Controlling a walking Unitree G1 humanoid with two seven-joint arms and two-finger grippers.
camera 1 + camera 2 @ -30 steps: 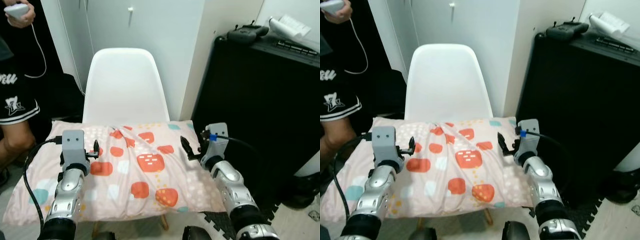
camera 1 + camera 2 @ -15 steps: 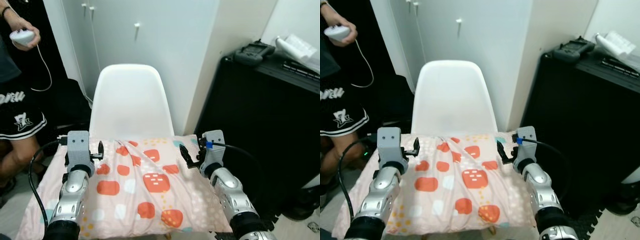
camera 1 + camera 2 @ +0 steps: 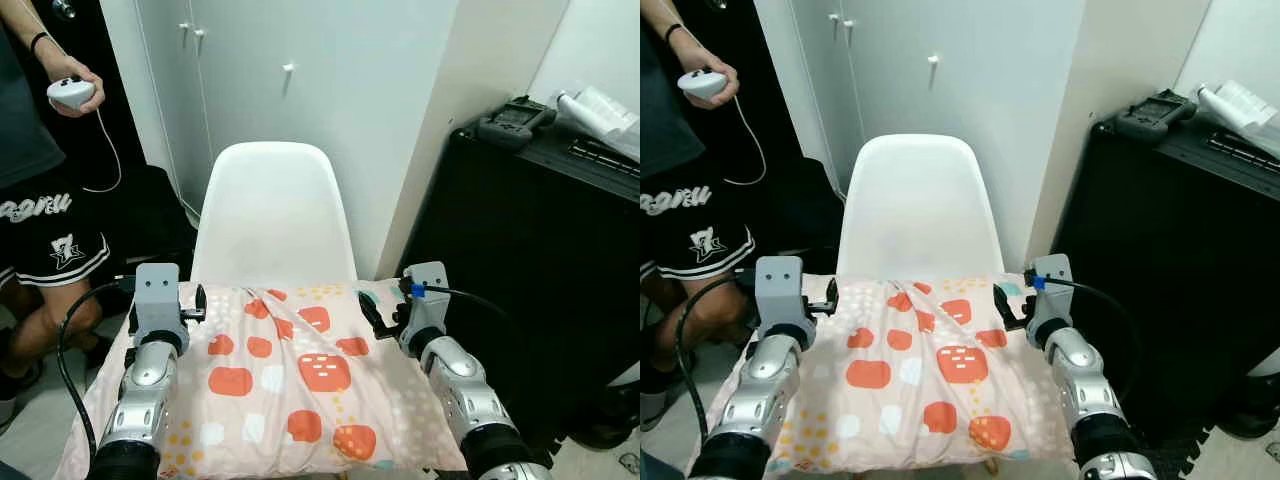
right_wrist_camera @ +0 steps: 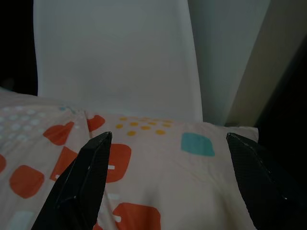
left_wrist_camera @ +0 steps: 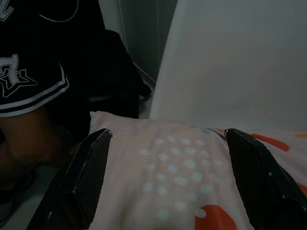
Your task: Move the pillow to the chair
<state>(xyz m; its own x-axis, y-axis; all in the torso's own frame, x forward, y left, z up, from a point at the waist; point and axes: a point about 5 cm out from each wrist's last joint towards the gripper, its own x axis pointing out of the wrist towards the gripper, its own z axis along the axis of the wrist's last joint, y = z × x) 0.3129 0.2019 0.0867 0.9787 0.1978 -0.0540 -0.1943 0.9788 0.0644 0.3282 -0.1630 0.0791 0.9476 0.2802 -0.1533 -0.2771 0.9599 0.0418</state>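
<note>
A pale pink pillow (image 3: 290, 385) with red, white and teal patches lies across the seat of a white shell chair (image 3: 275, 215) and hangs over both sides of it. My left gripper (image 5: 168, 139) is open over the pillow's left end, its black fingers (image 5: 91, 163) spread wide. My right gripper (image 4: 168, 139) is open over the pillow's right far corner, close to the chair back. In the left eye view the left gripper (image 3: 198, 299) and right gripper (image 3: 372, 312) flank the pillow's far edge. Neither one grips the cloth.
A tall black cabinet (image 3: 540, 270) stands close on the right, with a black controller (image 3: 515, 118) and white items on top. White cupboard doors (image 3: 260, 70) are behind the chair. A person (image 3: 40, 230) in black shorts stands at the left holding a white remote (image 3: 70, 92).
The whole picture has shifted down and the chair looks farther off, so the camera has moved. Both grippers stay open at the pillow's ends, and the pillow still rests on the chair seat.
</note>
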